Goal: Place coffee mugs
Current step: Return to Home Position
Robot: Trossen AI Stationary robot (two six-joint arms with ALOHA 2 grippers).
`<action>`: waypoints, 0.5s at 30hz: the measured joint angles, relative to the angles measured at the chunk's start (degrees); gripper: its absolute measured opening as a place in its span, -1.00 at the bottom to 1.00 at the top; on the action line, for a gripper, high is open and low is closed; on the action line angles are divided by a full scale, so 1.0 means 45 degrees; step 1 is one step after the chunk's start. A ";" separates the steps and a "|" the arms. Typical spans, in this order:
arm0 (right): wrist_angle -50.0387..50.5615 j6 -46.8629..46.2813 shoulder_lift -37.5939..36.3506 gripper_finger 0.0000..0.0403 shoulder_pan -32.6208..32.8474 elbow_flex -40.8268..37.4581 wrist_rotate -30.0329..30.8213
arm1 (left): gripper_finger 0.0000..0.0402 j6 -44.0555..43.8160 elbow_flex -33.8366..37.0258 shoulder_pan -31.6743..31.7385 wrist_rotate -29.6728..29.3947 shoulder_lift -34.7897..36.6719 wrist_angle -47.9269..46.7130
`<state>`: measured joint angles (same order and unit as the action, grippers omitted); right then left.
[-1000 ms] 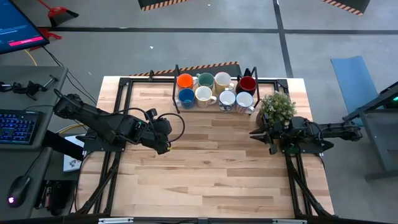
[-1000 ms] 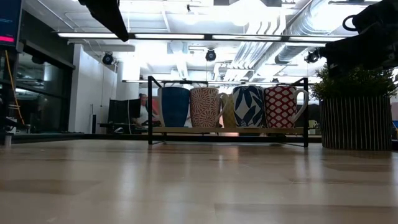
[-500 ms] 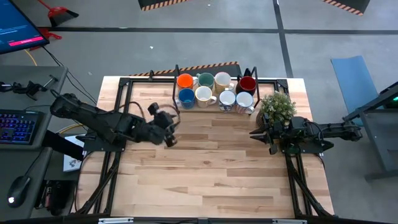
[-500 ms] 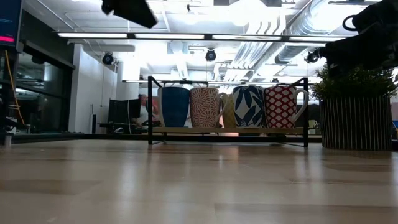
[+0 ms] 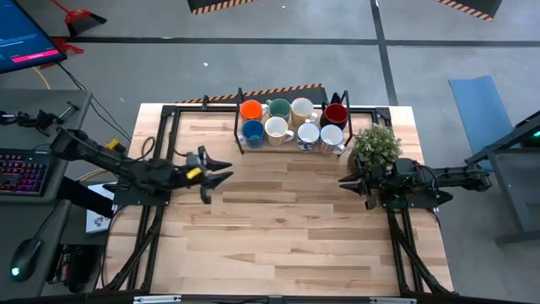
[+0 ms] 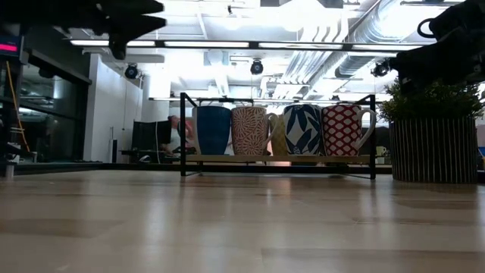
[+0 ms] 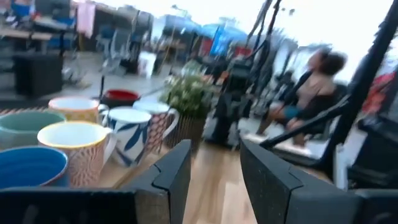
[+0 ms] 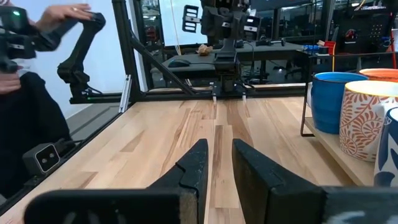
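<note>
Since a second ago the left hand [image 5: 221, 175] has turned and risen a little off the rack's left end; the mugs [image 5: 276, 128] and the right hand [image 5: 343, 180] have not moved.

High view: all eight mugs stand in the rack in two rows of four. The far row holds the orange mug [image 5: 251, 109], teal mug [image 5: 279, 108], cream mug [image 5: 302, 108] and dark red mug [image 5: 336, 112]. The near row holds the blue mug [image 5: 252, 130] and three white ones. A plant [image 5: 375, 143] sits just beside the rack's right end, and the right hand lies near that end, over the counter [image 5: 287, 236].

Low view: the rack's near row stands upright, side by side. The left arm shows high up to the rack's left, the right arm above the plant.

Left wrist view: the left hand's fingers [image 7: 174, 177] stand well apart, holding nothing, and point past the rack's near row toward the right arm. A person [image 7: 311, 81] sits beyond the rack.

Right wrist view: the right hand's fingers [image 8: 196, 168] show only a narrow gap with nothing in it. The rack's blue end is just to one side.
</note>
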<state>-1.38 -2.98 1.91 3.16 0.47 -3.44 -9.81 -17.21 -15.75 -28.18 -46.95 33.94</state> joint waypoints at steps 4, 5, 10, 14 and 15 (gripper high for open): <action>0.0003 0.0000 0.0000 -0.71 0.0000 0.0000 0.0000 | -0.36 0.0320 0.1233 -0.0005 0.0520 0.1641 0.0588; -0.0001 0.0000 0.0000 -0.71 0.0000 0.0000 0.0000 | -0.36 0.0394 0.1429 -0.0005 0.0632 0.2077 0.0557; -0.0001 0.0000 0.0000 -0.71 0.0000 0.0000 0.0000 | -0.36 0.0861 0.1791 -0.0005 0.1226 0.4127 -0.0879; -0.0001 0.0000 0.0000 -0.71 0.0000 0.0000 0.0000 | -0.36 0.0844 0.1791 0.0149 0.1277 0.5757 -0.2883; -0.0001 0.0000 0.0000 -0.71 0.0000 0.0000 0.0000 | -0.36 0.0761 0.1791 0.0268 0.1433 0.6152 -0.3332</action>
<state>-1.39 -2.98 1.91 3.16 0.47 -3.44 -6.39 -9.15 -14.54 -21.74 -19.27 18.94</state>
